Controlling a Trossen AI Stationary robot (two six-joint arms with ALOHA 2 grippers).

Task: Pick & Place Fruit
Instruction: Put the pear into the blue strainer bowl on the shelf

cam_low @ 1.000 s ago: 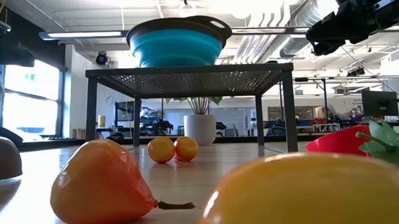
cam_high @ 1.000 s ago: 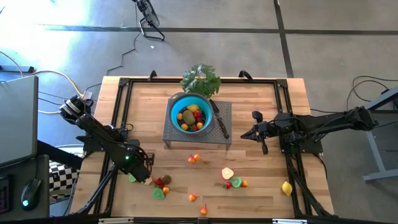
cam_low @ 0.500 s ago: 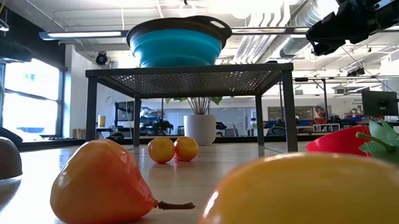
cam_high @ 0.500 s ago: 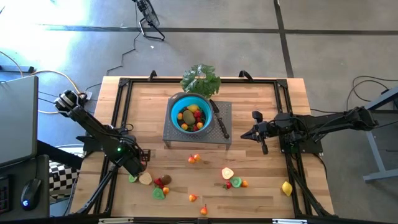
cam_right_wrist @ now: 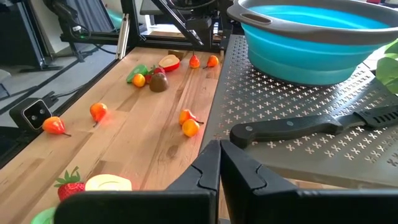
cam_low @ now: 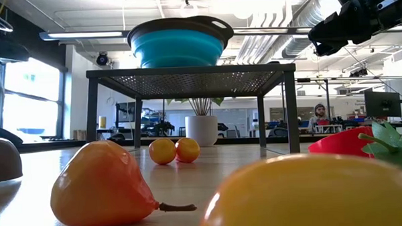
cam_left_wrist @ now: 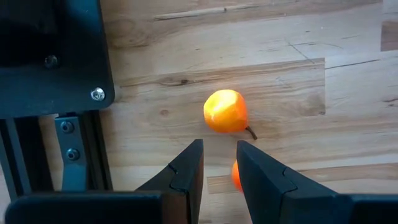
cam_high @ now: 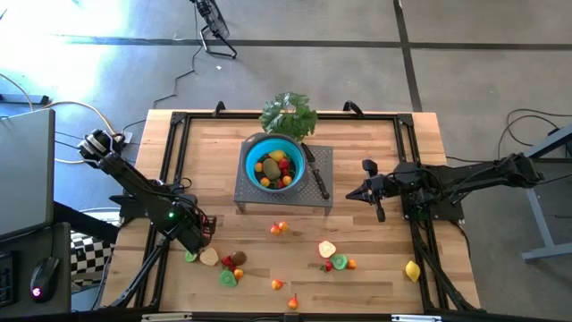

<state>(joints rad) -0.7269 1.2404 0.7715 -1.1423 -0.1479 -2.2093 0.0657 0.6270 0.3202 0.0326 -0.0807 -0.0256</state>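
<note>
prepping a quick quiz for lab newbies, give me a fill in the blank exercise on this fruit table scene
1. The blue bowl sits on a perforated metal ____.
2. The black-handled knife lies on the stand beside the ____.
3. The right gripper hovers with its fingers ____.
4. The leafy green bunch lies just behind the ____.

Missing words: stand; bowl; shut; bowl

wooden table [cam_high: 375, 277], perforated metal rack [cam_right_wrist: 292, 162]

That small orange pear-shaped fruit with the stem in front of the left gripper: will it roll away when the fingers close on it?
Probably somewhat. The small orange pear-shaped fruit looks rounded and glossy, so it may squirt sideways. It lies on flat bare wooden tabletop with nothing bracing it. Its taper and stem would likely make it curve rather than run straight.
</note>
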